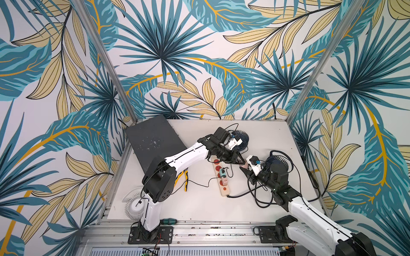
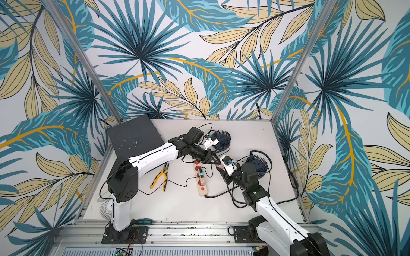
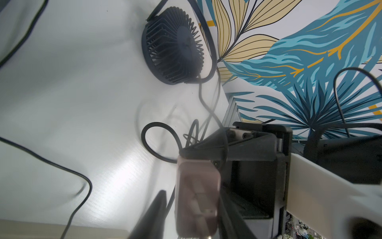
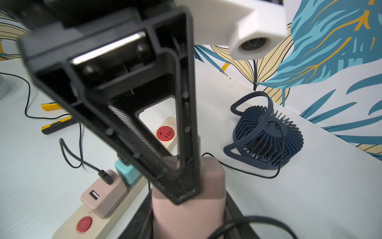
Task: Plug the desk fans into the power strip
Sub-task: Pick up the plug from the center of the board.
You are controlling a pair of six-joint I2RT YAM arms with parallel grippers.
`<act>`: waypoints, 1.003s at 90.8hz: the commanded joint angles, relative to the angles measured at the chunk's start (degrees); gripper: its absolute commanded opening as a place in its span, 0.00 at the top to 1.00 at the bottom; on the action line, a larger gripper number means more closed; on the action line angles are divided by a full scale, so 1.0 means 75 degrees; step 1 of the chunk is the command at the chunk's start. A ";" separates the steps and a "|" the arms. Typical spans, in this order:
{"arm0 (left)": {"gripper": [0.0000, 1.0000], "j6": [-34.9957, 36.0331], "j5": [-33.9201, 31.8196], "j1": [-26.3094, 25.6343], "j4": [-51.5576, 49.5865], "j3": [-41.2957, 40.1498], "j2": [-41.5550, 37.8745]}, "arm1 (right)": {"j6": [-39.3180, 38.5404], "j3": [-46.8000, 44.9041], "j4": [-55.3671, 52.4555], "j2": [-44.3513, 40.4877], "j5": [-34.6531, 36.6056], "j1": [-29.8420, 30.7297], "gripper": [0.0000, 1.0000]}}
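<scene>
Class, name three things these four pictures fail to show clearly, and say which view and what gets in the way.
1. Power strip: its far end runs under the left arm in both top views.
2. White fan: partly covered by the same arm in both top views.
3. Held pink plug: blurred in the left wrist view, too near the lens; its prongs cannot be seen.

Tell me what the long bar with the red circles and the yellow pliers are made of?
The power strip looks like smooth cream plastic with a soft sheen. Its round sockets look like red plastic. The pliers have yellow-and-black handles, probably rubbery plastic sleeves. Their dull grey head looks like metal, though it is small in view.
</scene>
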 commanded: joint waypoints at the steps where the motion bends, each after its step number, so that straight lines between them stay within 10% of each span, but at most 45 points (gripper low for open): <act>1: 0.71 0.0021 0.0065 -0.0077 0.0288 -0.0006 -0.0053 | -0.0024 -0.0002 0.0143 -0.0043 0.0083 0.0065 0.71; 17: 0.85 -0.0332 0.0044 -0.0080 0.0936 -0.0649 -0.0499 | 0.0478 -0.0024 0.0263 -0.0310 0.0222 0.0073 0.61; 40: 0.85 -0.0934 -0.0795 -0.0047 0.1652 -0.1613 -0.1330 | 0.1821 -0.0447 0.0173 -0.1101 0.0606 0.0071 0.02; 74: 0.84 -0.2578 -0.2684 0.1005 0.3470 -0.3244 -0.3018 | 0.6380 0.0276 -0.1204 -0.1811 0.1954 0.0063 0.00; 91: 0.81 -0.3629 -0.3618 0.1015 0.4450 -0.4079 -0.4190 | 0.8859 0.0841 -0.0914 -0.1742 0.0873 0.0061 0.00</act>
